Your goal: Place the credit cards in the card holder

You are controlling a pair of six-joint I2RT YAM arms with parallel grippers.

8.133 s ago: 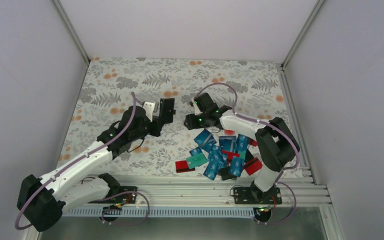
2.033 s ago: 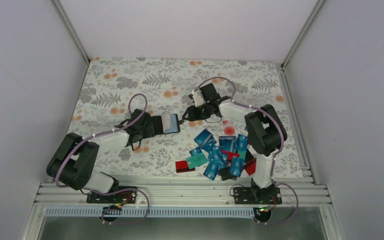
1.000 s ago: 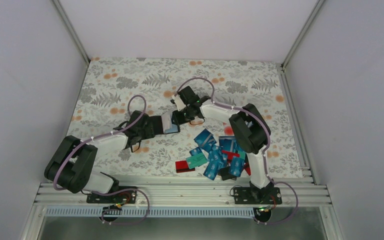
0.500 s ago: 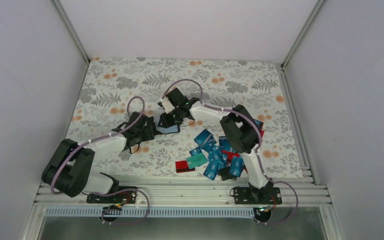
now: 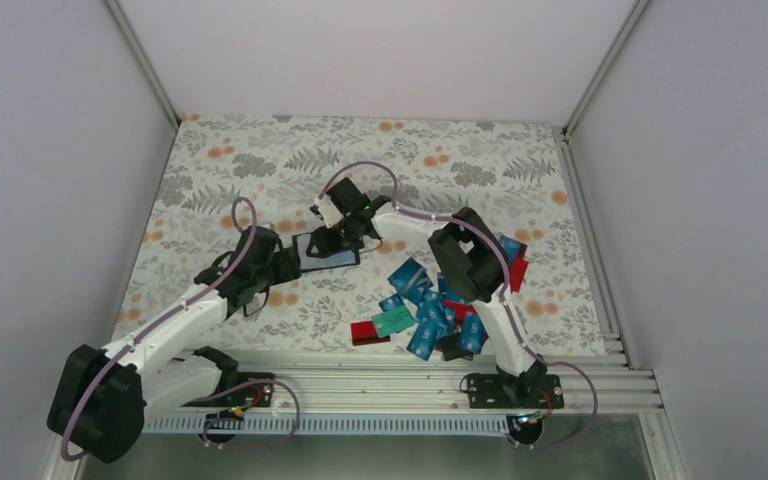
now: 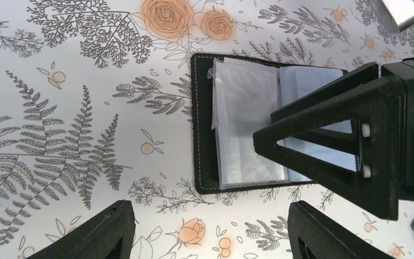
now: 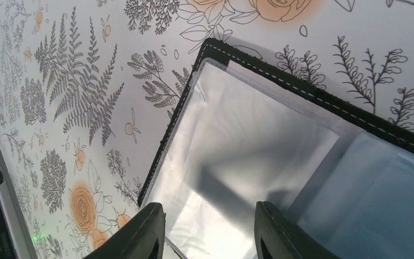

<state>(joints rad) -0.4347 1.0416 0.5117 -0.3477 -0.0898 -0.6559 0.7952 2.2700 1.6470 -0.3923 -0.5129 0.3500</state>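
Observation:
The card holder (image 5: 325, 258) lies open and flat on the flowered table, black rim up and clear sleeves showing (image 6: 245, 124). My left gripper (image 5: 288, 264) sits just left of it, open (image 6: 213, 237), with only tablecloth between its fingers. Directly over the holder's sleeves hovers my right gripper (image 5: 333, 238), jaws apart (image 7: 210, 237) and holding nothing; its black fingers (image 6: 345, 145) cross the holder's right half in the left wrist view. The credit cards (image 5: 438, 305) lie in a mixed blue, red, teal and black heap near the right arm's base.
A red card (image 5: 365, 333) and a teal one (image 5: 393, 320) lie at the heap's left edge. The right arm's elbow (image 5: 465, 262) hangs over the heap. Aluminium rails (image 5: 360, 385) run along the near edge, and white walls enclose the table.
My left gripper let go of the card holder and drew back to the left. The holder now lies open on the table. My right gripper moved left over it and closed a little.

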